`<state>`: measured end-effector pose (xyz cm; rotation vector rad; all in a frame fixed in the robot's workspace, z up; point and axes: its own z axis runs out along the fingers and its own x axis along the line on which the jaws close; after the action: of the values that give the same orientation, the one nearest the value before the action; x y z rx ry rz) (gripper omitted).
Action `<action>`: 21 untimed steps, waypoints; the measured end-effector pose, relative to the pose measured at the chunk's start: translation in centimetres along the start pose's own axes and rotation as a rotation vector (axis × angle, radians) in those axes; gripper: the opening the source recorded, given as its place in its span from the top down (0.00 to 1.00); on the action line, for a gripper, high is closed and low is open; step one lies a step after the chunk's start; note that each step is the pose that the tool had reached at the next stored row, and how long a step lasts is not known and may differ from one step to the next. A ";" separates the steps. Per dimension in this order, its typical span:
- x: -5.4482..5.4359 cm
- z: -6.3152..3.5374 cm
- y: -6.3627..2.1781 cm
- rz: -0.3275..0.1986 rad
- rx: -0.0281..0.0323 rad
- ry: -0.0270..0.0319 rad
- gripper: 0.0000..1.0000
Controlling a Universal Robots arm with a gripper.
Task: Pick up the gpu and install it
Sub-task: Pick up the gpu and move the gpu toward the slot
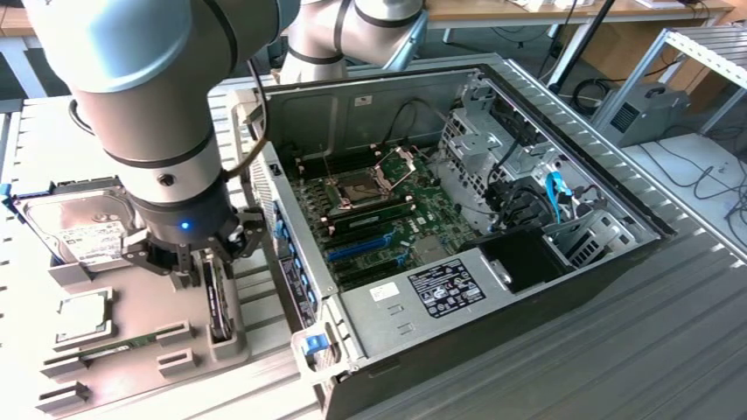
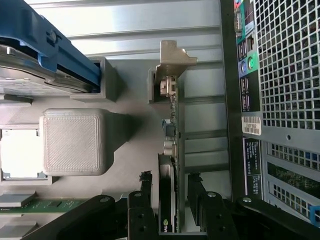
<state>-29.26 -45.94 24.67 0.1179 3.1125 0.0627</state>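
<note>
Hand (image 2: 169, 195): released, my fingers either side of the gpu (image 2: 171, 150), not gripping | gpu: on edge in grey holder (image 1: 140, 306) beside open case (image 1: 350, 105) | progress: nothing lifted; pickup and install both left, I judge

Gpu (image 1: 216, 306) (image 2: 169, 190): thin flat expansion card, green circuit board, black cooler on one face, silver metal end bracket (image 2: 172, 62) at one end, bent over at its tip. Standing upright on its long edge in a slot of the grey holder (image 1: 140, 337), just beside the open computer case (image 1: 467, 219). Not installed.
</note>
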 end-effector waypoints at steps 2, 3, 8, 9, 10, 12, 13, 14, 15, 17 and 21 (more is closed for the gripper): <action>0.0 0.21 -0.01 0.000 0.0000 0.0000 0.58; 0.0 0.30 -0.01 0.000 0.0000 0.0000 0.58; 0.0 0.59 -0.02 0.000 -0.0001 -0.0001 0.58; 0.0 0.63 -0.03 0.000 0.0001 0.0000 0.58; 0.0 0.62 -0.03 0.000 0.0002 0.0001 0.58; 0.0 0.63 -0.03 0.000 0.0001 0.0001 0.58; 0.0 0.63 -0.03 0.000 0.0001 0.0001 0.58; 0.0 0.64 -0.03 0.000 0.0000 0.0000 0.58; 0.0 0.63 -0.03 0.000 0.0000 0.0000 0.59; 0.0 0.63 -0.03 0.000 0.0000 0.0000 0.59; 0.0 0.63 -0.03 0.000 0.0000 0.0000 0.74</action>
<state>-29.26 -45.94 24.04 0.1179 3.1125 0.0627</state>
